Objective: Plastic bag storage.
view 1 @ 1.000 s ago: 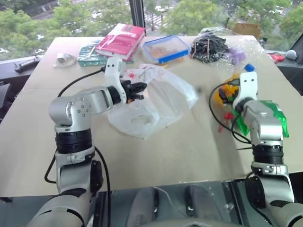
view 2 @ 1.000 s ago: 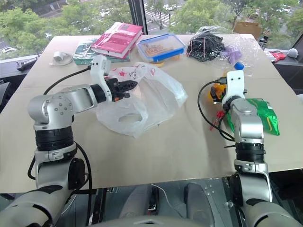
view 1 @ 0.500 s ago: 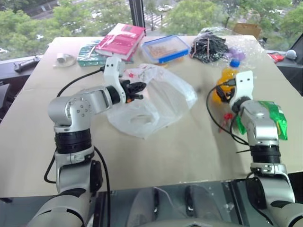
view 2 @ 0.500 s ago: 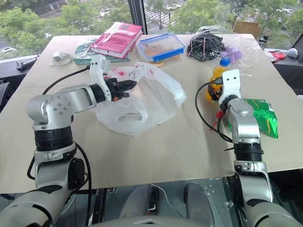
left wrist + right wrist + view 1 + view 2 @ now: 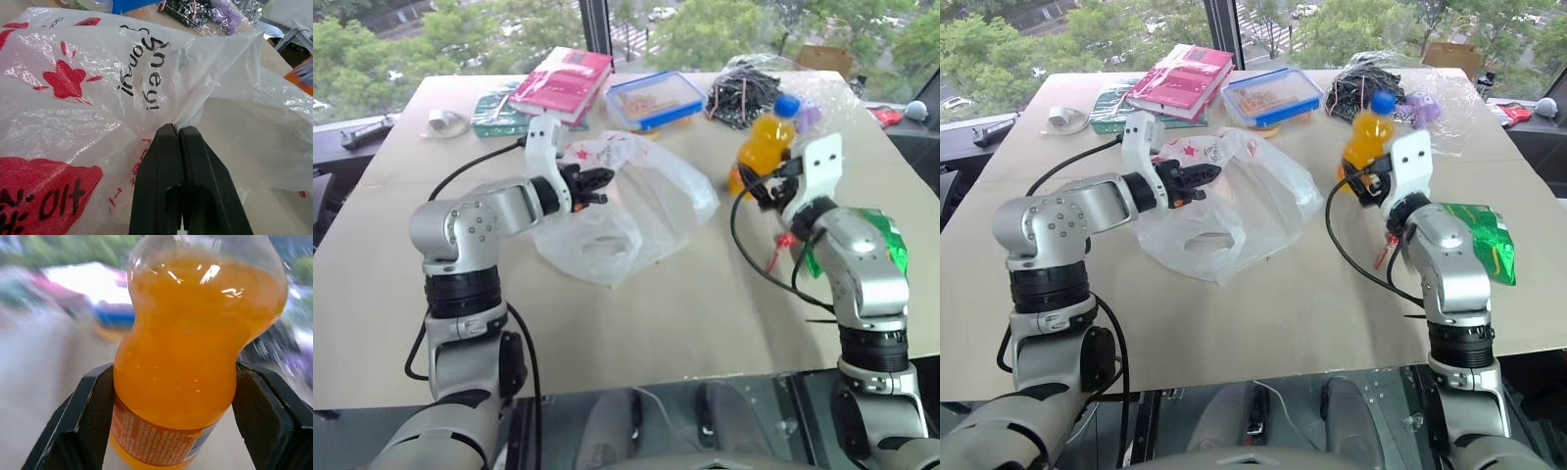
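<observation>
Plastic bag (image 5: 626, 211) located at table centre, crumpled, partly lifted at its 11 o'clock edge, remainder resting on the table (image 5: 636, 313). Thin translucent white film with red print; a handle cut-out faces up near its 6 o'clock side.

Left gripper (image 5: 604, 185) clenched on a gathered pleat of film at the bag's upper rim; jaws fully together in the left wrist view, film fanning out from the pinch.

Right gripper (image 5: 1363, 181) grasping the orange soda bottle (image 5: 1364, 137) around the waisted lower body, one finger on each side, bottle raised clear of the table and tilted, blue cap uppermost. Bottle positioned at 3 o'clock of the bag, apart from it.

Handling judgement for the bag:
- Very light; no load on the arm.
- Soft and without form; collapses wherever unsupported, so mouth unlikely to stand open unaided.
- Slick film; a pinch on a single layer likely to slip, a bunched fold more secure.
- Tear-prone under sharp tension, especially at the handle cut-out.

Recommended hold: bunched rim or handle loop, as at present, with rim kept high and taut.

Beyond the bag at 12 o'clock: pink book (image 5: 565, 81), blue-lidded container (image 5: 656, 100). Green snack packet (image 5: 1482, 247) at 3 o'clock.
</observation>
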`<state>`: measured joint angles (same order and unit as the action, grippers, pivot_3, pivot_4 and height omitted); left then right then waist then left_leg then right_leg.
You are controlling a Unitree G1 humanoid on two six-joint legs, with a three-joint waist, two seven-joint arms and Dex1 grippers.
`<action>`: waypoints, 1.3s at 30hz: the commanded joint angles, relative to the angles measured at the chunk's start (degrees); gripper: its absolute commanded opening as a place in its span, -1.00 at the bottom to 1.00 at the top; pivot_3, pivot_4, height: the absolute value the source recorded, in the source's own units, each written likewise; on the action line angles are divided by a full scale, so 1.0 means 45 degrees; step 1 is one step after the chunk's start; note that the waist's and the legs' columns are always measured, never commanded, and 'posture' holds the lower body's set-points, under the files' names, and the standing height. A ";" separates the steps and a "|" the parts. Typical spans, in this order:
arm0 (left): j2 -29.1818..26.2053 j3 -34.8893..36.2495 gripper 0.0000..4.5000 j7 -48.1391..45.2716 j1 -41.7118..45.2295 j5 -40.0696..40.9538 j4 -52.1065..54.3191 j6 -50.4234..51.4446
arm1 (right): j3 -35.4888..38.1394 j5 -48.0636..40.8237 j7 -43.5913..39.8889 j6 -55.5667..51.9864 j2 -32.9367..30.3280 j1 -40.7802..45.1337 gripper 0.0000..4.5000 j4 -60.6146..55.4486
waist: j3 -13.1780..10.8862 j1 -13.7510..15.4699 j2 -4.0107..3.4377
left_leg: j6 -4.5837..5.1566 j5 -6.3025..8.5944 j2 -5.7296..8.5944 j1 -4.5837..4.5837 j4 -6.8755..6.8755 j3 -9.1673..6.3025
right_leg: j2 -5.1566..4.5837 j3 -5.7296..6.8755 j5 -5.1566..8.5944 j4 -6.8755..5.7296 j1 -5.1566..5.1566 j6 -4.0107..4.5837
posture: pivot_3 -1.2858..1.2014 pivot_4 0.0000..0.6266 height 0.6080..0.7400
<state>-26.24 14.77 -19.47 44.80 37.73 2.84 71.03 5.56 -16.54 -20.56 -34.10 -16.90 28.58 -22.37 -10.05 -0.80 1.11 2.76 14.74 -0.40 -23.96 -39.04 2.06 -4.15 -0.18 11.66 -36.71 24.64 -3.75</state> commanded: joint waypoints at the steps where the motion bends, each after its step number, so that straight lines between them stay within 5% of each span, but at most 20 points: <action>1: -0.0049 0.0058 -1.00 0.0030 0.0432 0.0095 0.0368 0.0015 | -0.0098 -0.2139 -0.0233 -0.1297 0.0305 0.0681 0.35 -0.2656 | 0.0000 0.0007 0.0001 | 0.0001 0.0000 0.0000 0.0000 -0.0001 0.0000 | 0.0000 0.0001 0.0000 0.0000 -0.0001 0.0000 | 0.03 -0.52 1.00; 7: 0.0012 -0.0061 -1.00 -0.0083 0.0820 0.0152 0.0134 0.0060 | -0.1961 -0.2610 -0.0408 -0.1785 0.0863 0.1544 0.35 -0.2752 | 0.0001 0.0014 0.0001 | 0.0003 0.0001 0.0006 0.0002 -0.0005 -0.0001 | 0.0002 0.0004 0.0000 -0.0006 -0.0001 0.0001 | 0.03 -0.52 1.00; 11: -0.0068 0.0006 -1.00 -0.0273 0.0868 0.0382 0.0403 0.0144 | -0.4143 -0.0619 -0.1230 -0.0305 0.0165 0.1738 0.35 -0.0956 | 0.0003 0.0023 0.0007 | 0.0004 0.0001 0.0020 0.0001 -0.0008 0.0005 | -0.0004 0.0002 0.0000 0.0000 -0.0006 -0.0001 | 0.03 -0.52 1.00; 22: -0.0386 0.1838 -1.00 -0.0805 0.0711 0.2960 0.1777 0.1381 | -0.4766 0.0905 -0.2368 0.2807 0.1436 0.2480 0.35 0.5314 | -0.0013 -0.0041 0.0022 | 0.0000 -0.0001 0.0003 0.0001 -0.0007 0.0009 | 0.0005 -0.0003 0.0000 0.0003 0.0000 0.0000 | 0.03 -0.52 1.00; 35: -0.0378 0.2083 -1.00 -0.0236 0.0058 0.4392 0.2671 0.1543 | -0.4042 0.0617 -0.2705 0.1270 0.3712 0.5208 0.35 0.8967 | -0.0015 -0.0053 0.0020 | -0.0006 -0.0002 -0.0002 0.0001 -0.0005 0.0004 | 0.0000 -0.0001 -0.0001 -0.0007 0.0007 0.0003 | 0.03 -0.52 1.00; 39: -0.0584 0.1986 -1.00 -0.0231 -0.0147 0.4739 0.2933 0.1624 | -0.2566 -0.0245 -0.2580 0.0928 0.4920 0.7566 0.35 1.2564 | -0.0022 -0.0087 0.0018 | -0.0009 -0.0002 -0.0001 0.0001 -0.0002 0.0002 | 0.0000 -0.0001 -0.0002 -0.0012 0.0014 0.0004 | 0.03 -0.52 1.00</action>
<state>-28.02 23.55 -20.23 44.17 57.16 13.54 78.34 -10.36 -14.12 -32.09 -30.88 2.86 56.84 29.27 -10.14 -1.19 1.18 2.71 14.73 -0.41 -23.95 -39.03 2.06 -4.15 -0.19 11.65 -36.75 24.70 -3.72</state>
